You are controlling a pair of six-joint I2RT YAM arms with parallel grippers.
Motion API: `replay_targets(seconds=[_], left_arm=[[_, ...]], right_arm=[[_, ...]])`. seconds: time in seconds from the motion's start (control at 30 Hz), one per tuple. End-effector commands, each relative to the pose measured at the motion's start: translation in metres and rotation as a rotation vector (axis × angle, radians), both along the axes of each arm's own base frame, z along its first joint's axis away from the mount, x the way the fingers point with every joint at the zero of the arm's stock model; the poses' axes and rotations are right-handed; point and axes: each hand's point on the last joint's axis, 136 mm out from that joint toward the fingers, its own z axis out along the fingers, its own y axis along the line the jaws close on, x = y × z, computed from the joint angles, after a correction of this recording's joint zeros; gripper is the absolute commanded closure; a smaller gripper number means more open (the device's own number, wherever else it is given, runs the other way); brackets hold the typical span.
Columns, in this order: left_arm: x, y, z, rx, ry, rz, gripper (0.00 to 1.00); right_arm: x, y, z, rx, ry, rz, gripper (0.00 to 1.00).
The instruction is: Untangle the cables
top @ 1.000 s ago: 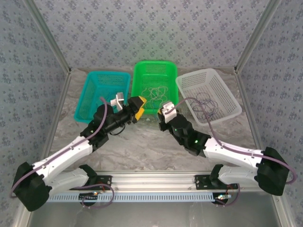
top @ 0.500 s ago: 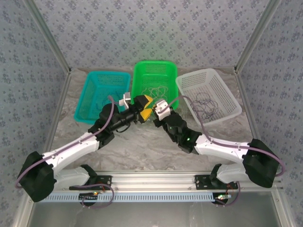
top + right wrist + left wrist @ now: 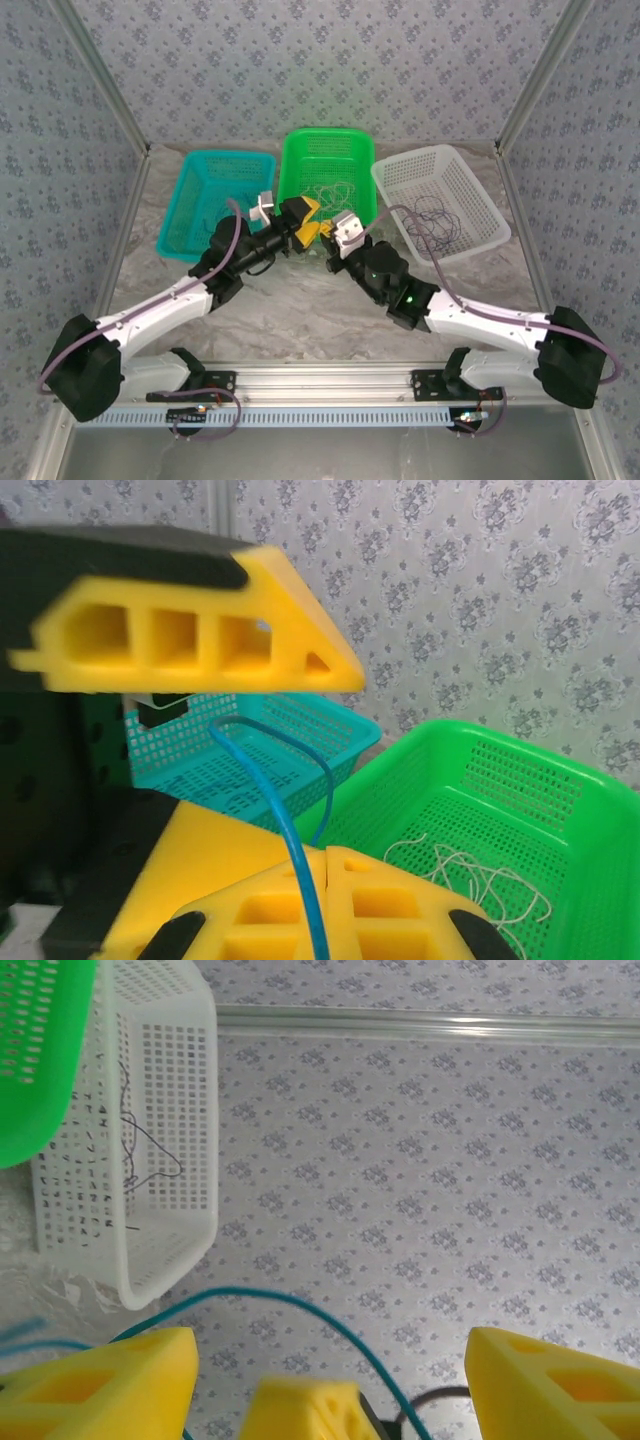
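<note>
My right gripper (image 3: 328, 854) is shut on a thin blue cable (image 3: 262, 780), which loops up from its tips. My left gripper (image 3: 330, 1348) is open, and its yellow fingers (image 3: 100, 1385) straddle the right gripper's tips and the blue cable (image 3: 300, 1305). In the top view the left gripper (image 3: 303, 220) and right gripper (image 3: 330, 236) meet just in front of the green basket (image 3: 292, 170). Pale cream cables (image 3: 327, 192) lie in that basket. Dark purple cables (image 3: 433, 215) lie in the white basket (image 3: 480, 200).
A teal basket (image 3: 190, 190) stands left of the green one. The three baskets sit in a row at the back of the crumpled pale cloth (image 3: 300, 310). Patterned walls close in the back and sides. A metal rail (image 3: 320, 385) runs along the near edge.
The left gripper has swung right and the right gripper left, and they now meet in front of the green basket. The left jaws have narrowed slightly around the right gripper's tips.
</note>
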Motion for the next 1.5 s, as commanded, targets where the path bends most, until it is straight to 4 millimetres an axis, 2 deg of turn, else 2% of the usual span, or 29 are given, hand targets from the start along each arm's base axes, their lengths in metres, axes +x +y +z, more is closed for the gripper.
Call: replay_targets(seconds=[0.0, 0.3, 0.6, 0.73, 0.9, 0.97, 1.2, 1.3, 1.47], left_arm=[[0.002, 0.001, 0.019, -0.04, -0.05, -0.002, 0.31], [0.005, 0.001, 0.025, -0.026, -0.078, 0.006, 0.34], [0.005, 0.008, 0.024, -0.009, -0.094, 0.033, 0.49], [0.006, 0.015, 0.026, 0.002, -0.113, 0.057, 0.64], [0.006, 0.029, 0.024, 0.028, -0.135, 0.108, 0.93], [0.006, 0.036, 0.024, 0.052, -0.15, 0.125, 1.0], [0.002, 0.061, 0.036, 0.19, -0.265, 0.189, 1.0], [-0.005, 0.068, 0.047, 0.297, -0.353, 0.189, 1.0], [-0.016, 0.067, 0.066, 0.444, -0.486, 0.132, 1.0]], right_arm=[[-0.01, -0.002, -0.009, -0.012, 0.04, 0.039, 1.0], [-0.017, 0.012, -0.02, -0.043, 0.097, 0.121, 1.0], [-0.024, 0.03, -0.041, -0.097, 0.177, 0.2, 1.0], [-0.025, 0.033, -0.048, -0.116, 0.201, 0.202, 1.0], [-0.027, 0.033, -0.053, -0.124, 0.221, 0.207, 1.0], [-0.03, 0.034, -0.054, -0.126, 0.229, 0.219, 1.0], [-0.039, 0.036, -0.066, -0.162, 0.286, 0.255, 1.0], [-0.043, 0.04, -0.073, -0.154, 0.374, 0.294, 1.0], [-0.057, 0.076, -0.074, -0.141, 0.581, 0.455, 1.0]])
